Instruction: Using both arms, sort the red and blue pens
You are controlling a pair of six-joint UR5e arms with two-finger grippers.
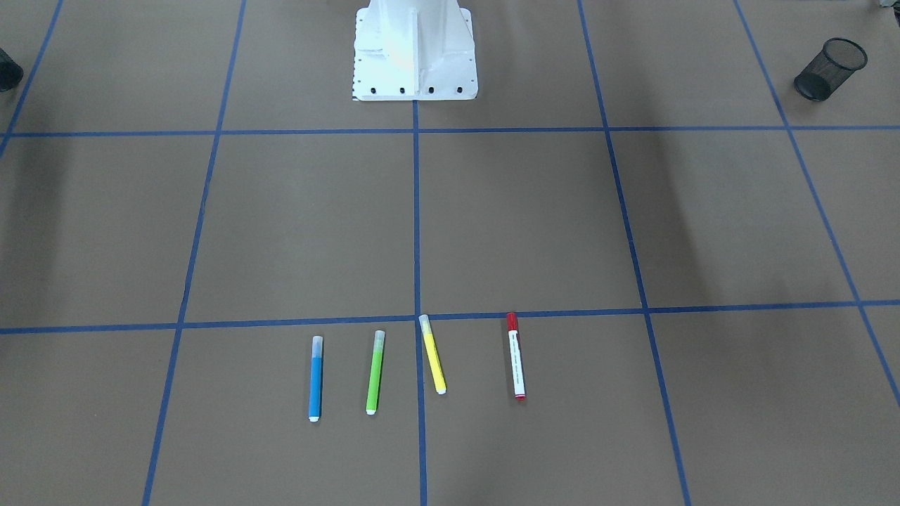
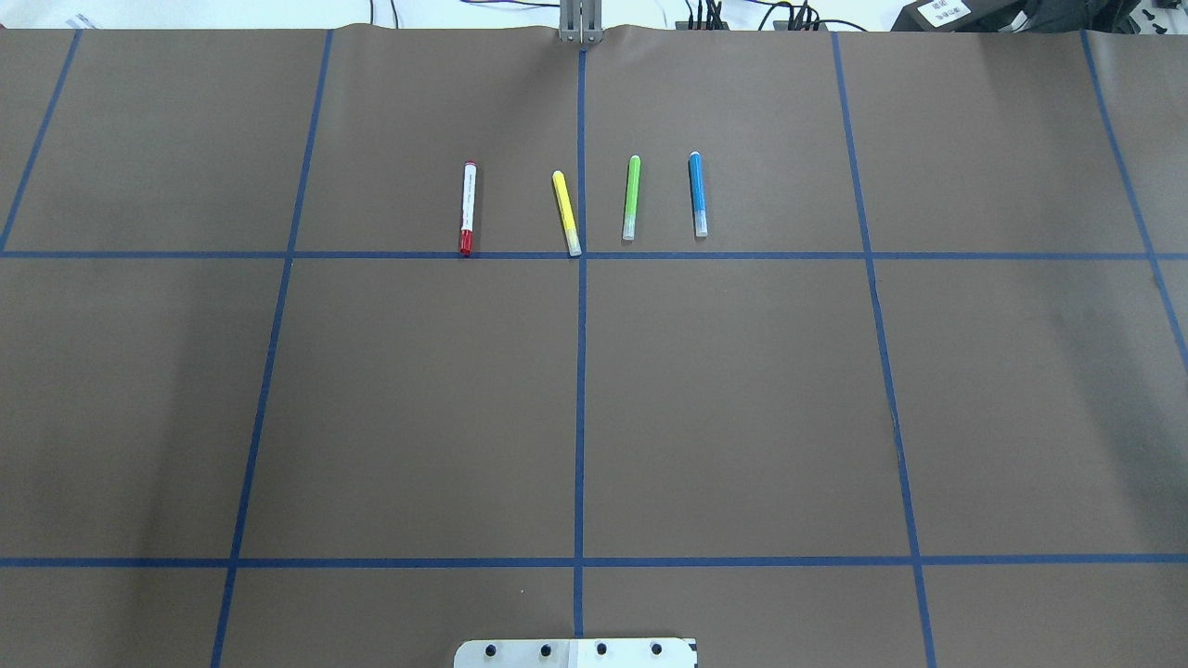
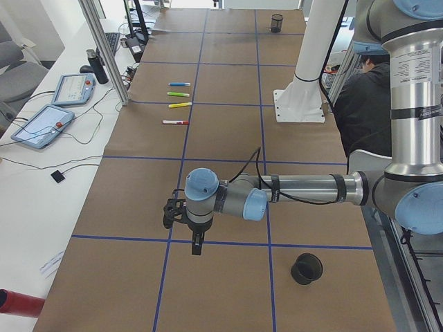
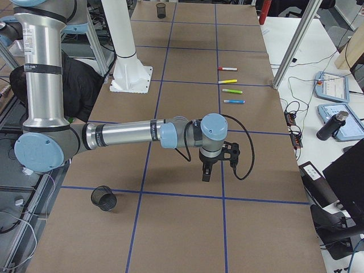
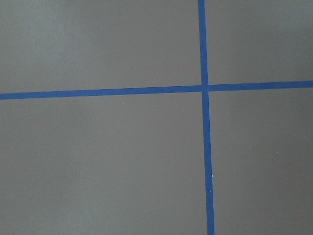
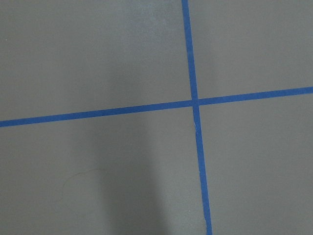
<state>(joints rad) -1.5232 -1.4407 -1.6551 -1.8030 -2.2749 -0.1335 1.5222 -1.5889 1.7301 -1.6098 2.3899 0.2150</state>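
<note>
Front-facing view: brown table [image 1: 527, 225] with blue tape lines [image 1: 416, 211], white base [image 1: 415, 56] at top, no arm or gripper visible. Four pens lie flat in a row, apart from each other, well away from the base. From the view's left they are blue highlighter [image 1: 316, 379], green highlighter [image 1: 375, 372], yellow highlighter [image 1: 432, 354] and red marker [image 1: 516, 356]. The yellow one is tilted, its cap end at the tape crossing. The red marker's cap touches the cross line. Left mesh cup [image 1: 830, 69] sits at top right, right mesh cup [image 1: 7, 69] is cut off at the left edge; both are well apart from the pens. Overhead view: same row in the far squares, red marker on the robot's left half, blue highlighter on its right half, yellow beside the centre line, no grippers. Exterior left view: left arm [image 3: 304, 188] reaches out low over the table, left gripper [image 3: 197, 250] points down near a tape line, holding nothing visible; it is wide open. The left cup stands near it; the pens are far off, and a person [image 3: 363, 97] is behind the base. Exterior right view: right arm [image 4: 125, 135] is posed likewise, right gripper [image 4: 206, 177] points down above bare table; it is wide open too. Left wrist view: only table and crossing tape. Right wrist view: the same.
</note>
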